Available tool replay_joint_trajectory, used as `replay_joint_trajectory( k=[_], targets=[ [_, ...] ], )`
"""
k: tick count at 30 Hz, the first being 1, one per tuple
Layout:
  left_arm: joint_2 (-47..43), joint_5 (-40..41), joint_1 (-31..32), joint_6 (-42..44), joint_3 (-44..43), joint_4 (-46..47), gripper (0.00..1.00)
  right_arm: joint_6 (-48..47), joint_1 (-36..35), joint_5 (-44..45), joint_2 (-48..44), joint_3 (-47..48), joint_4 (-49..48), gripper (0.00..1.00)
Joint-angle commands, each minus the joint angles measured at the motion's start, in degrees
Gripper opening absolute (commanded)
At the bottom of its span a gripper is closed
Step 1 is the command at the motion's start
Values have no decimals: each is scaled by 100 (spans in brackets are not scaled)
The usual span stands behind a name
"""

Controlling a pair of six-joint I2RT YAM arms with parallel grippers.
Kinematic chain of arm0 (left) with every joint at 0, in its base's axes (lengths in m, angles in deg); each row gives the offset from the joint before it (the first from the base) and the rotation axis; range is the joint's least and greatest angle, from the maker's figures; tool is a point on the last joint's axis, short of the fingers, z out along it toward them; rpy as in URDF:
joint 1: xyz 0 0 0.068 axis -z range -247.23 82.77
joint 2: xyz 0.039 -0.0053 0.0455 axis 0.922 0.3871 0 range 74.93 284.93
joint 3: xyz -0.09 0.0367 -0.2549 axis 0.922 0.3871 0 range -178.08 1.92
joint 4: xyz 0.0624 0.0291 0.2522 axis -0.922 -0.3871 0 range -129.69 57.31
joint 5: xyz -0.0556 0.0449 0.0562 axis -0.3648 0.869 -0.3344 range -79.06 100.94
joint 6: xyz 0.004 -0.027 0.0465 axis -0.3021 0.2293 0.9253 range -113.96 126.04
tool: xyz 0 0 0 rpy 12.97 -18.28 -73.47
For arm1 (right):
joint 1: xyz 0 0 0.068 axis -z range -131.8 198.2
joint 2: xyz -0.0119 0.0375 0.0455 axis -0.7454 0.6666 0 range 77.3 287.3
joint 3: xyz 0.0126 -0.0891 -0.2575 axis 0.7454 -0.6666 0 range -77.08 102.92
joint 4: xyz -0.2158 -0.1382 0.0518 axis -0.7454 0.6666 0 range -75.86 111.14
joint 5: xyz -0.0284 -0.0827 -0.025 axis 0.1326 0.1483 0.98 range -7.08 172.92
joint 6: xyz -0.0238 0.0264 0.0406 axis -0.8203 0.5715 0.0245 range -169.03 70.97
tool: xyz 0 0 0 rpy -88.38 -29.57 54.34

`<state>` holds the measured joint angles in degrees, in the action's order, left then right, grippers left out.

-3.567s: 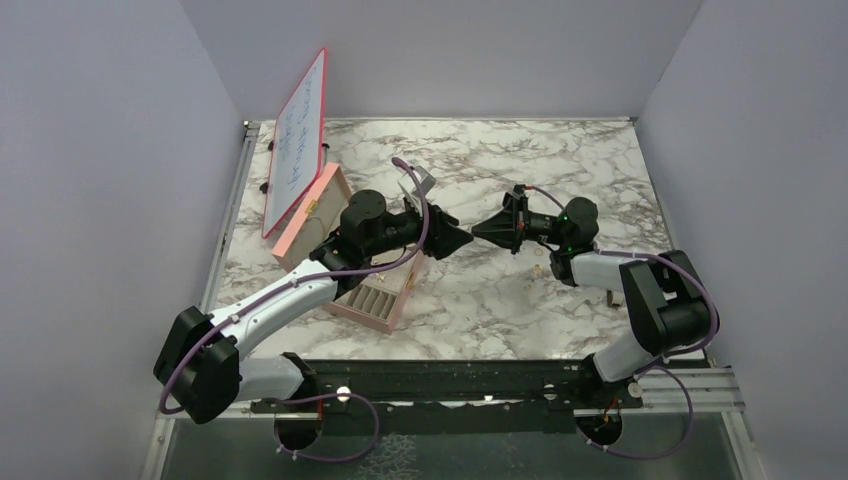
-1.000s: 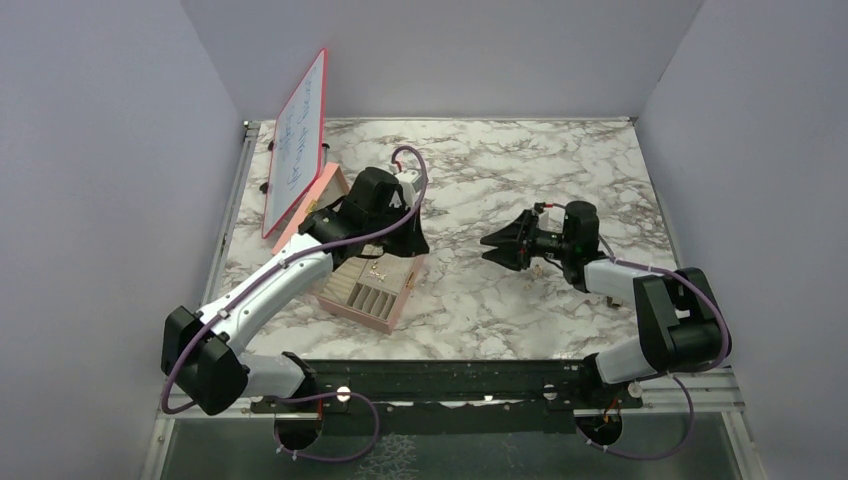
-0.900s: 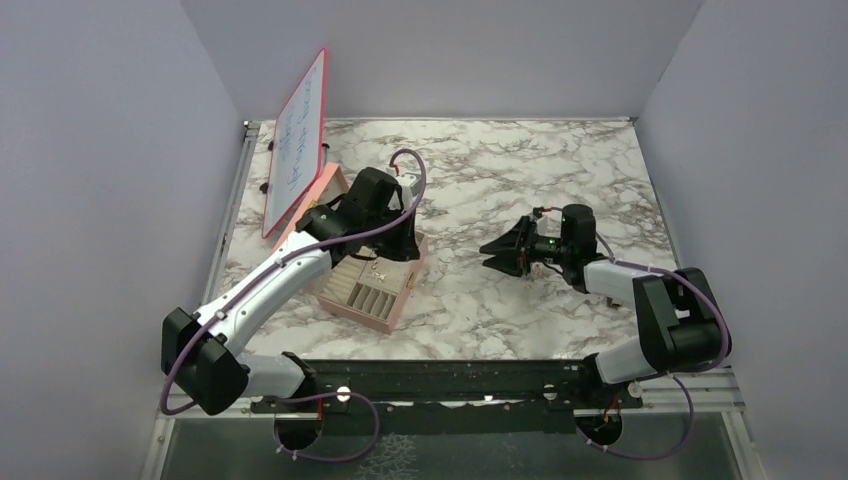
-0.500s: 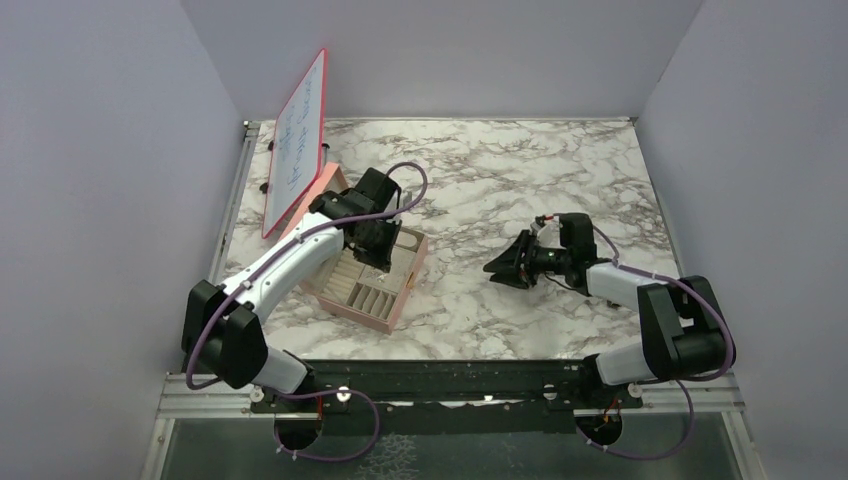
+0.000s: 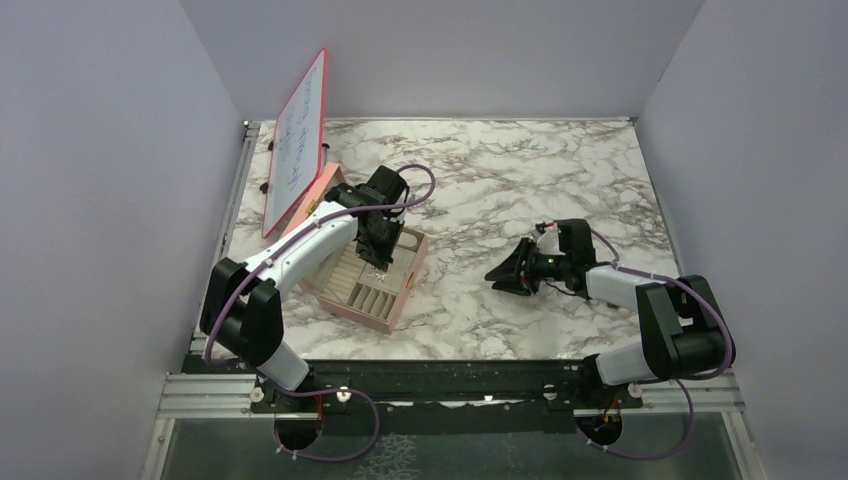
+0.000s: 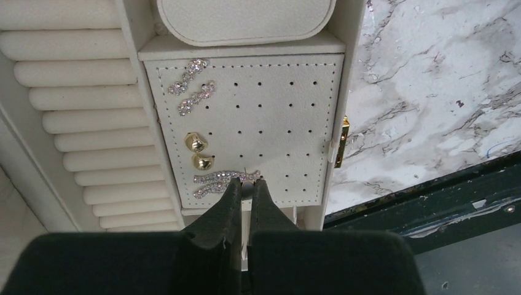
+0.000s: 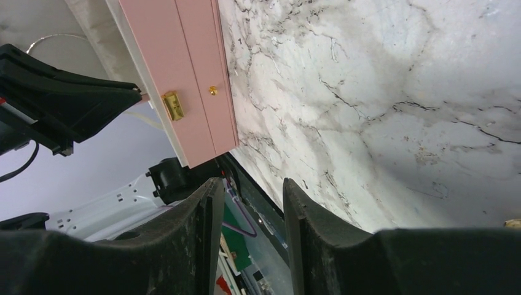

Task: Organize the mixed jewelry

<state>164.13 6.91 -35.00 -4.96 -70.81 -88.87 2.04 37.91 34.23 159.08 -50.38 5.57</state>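
My left gripper (image 5: 376, 256) (image 6: 247, 182) reaches down into the open pink box (image 5: 397, 303). It is shut on a small silvery piece at the lower edge of the perforated cream pad (image 6: 289, 117). A thin pin sticks up just above the tips. Pinned on the pad are two sparkly pieces (image 6: 189, 72), two gold studs (image 6: 198, 144) and two wavy sparkly pieces (image 6: 215, 178). My right gripper (image 5: 506, 272) (image 7: 249, 183) hangs low over the marble table (image 5: 480, 170). It is open, with nothing between its fingers. A tiny tan piece (image 7: 513, 224) shows at the right wrist view's edge.
The box's pink lid (image 5: 312, 200) stands open, leaning back beside a red-framed whiteboard (image 5: 297, 140). Cream ring rolls (image 6: 80, 123) fill the box's left part, and a cushion (image 6: 246, 18) lies above the pad. Grey walls enclose the table, with a black rail (image 5: 450, 380) at the near edge.
The left arm has swung from mid-table to above the box and lowered its shut tips onto the pad. The right gripper has drawn nearer and lower, and its jaws have opened partway.
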Motion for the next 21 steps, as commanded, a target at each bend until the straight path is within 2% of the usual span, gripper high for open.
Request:
replay_joint_trajectory(
  k=[1, 21],
  targets=[
    [91, 168, -41, 77, -187, -102, 0, -106, 0, 87, 66, 17, 102, 44],
    [167, 150, -68, 70, 26, 92, 0, -115, -5, 158, 93, -7, 172, 41]
  ],
)
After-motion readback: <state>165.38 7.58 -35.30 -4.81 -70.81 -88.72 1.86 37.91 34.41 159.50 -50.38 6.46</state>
